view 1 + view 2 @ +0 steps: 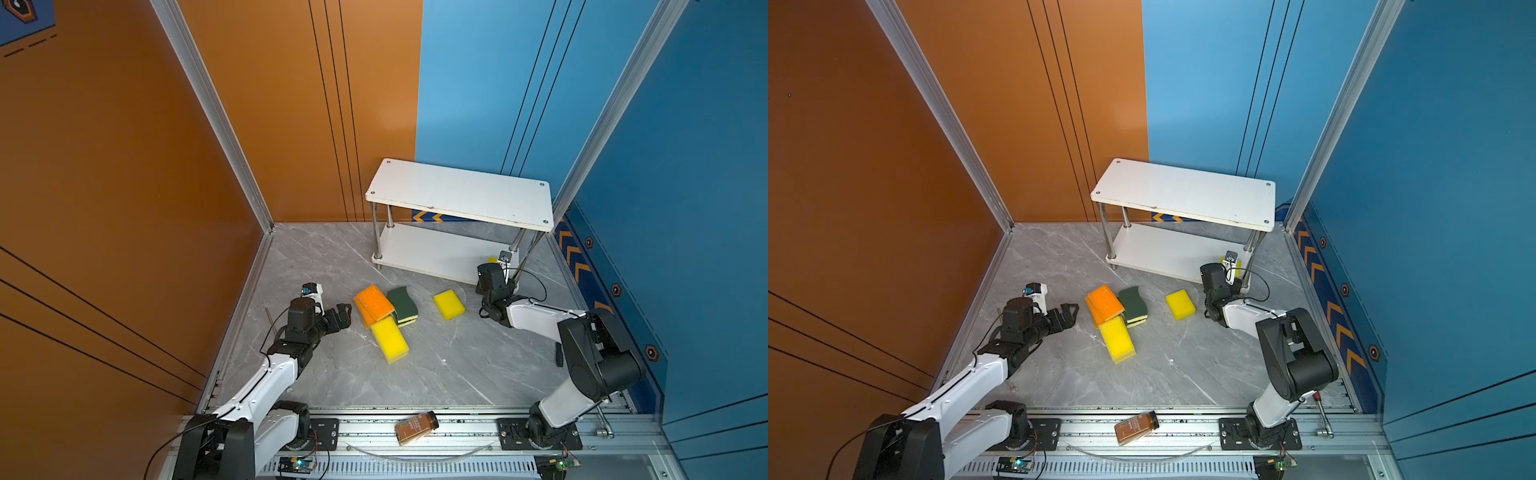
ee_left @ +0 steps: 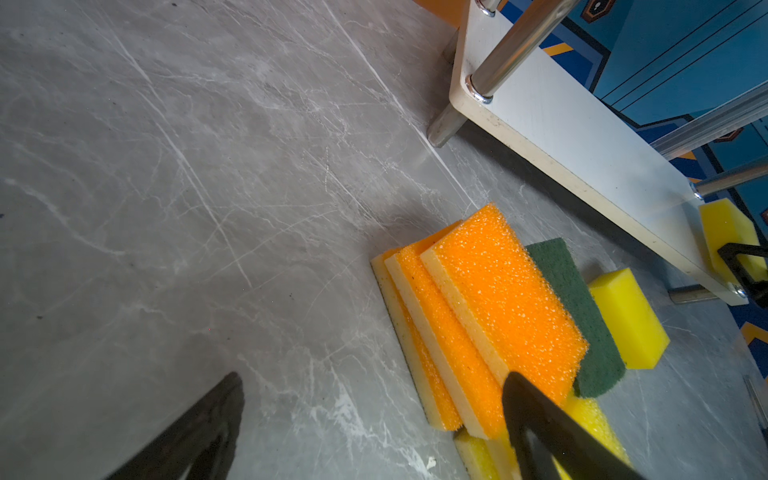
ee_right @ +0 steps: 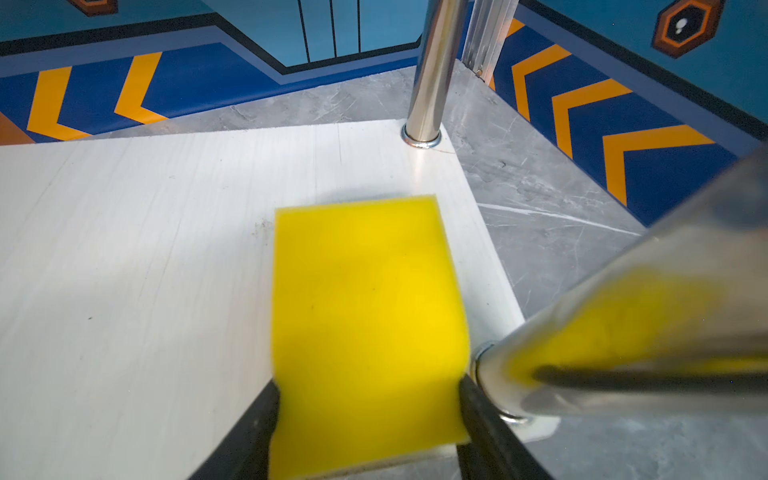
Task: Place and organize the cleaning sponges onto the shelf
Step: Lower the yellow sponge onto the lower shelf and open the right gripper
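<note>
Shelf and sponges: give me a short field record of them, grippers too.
shelf: white two-tier rack with metal posts, top board bare
right gripper: shut on an all-yellow foam sponge on the lower board
grey marble table: orange-topped sponges, dark-green-topped sponges, yellow sponges, lone yellow sponge apart
left gripper: open, beside the orange-topped sponges

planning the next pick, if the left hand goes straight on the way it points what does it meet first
Probably the stacked orange-topped sponges: the open left hand points at them, with nothing between.
</note>
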Controlling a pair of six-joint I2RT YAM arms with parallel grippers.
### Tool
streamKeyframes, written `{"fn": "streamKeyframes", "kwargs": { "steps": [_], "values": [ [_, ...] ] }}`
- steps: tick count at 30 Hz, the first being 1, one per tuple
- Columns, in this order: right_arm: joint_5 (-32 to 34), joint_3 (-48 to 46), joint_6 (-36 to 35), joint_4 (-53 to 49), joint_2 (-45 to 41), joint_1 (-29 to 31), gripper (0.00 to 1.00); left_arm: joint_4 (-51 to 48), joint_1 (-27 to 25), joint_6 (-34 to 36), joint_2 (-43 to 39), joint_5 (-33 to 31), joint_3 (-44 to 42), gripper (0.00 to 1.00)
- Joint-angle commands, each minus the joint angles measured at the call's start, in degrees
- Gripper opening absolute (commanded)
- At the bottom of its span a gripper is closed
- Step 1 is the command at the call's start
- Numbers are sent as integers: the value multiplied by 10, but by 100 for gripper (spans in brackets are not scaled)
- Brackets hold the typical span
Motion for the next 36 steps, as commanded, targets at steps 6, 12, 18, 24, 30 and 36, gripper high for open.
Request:
{"fn": "streamKeyframes", "kwargs": {
  "steps": [6, 12, 18, 24, 30, 36],
  "values": [
    [16, 15, -10, -14, 10, 1, 60, -6, 4, 0, 0, 4, -9, 98],
    [15, 19, -9, -16, 16, 1, 61, -5, 5, 1, 2, 4, -10, 98],
    [17, 19, -8, -19, 17, 0, 62, -5, 5, 1, 3, 4, -11, 98],
    [15, 19, -2, -20, 19, -4, 62, -5, 5, 1, 3, 4, -12, 98],
    [10, 22, -1, -25, 22, -6, 62, -6, 5, 1, 1, 4, -13, 98],
    [9, 23, -1, -27, 22, -6, 62, -10, 7, 4, -3, 3, -14, 98]
  ]
}}
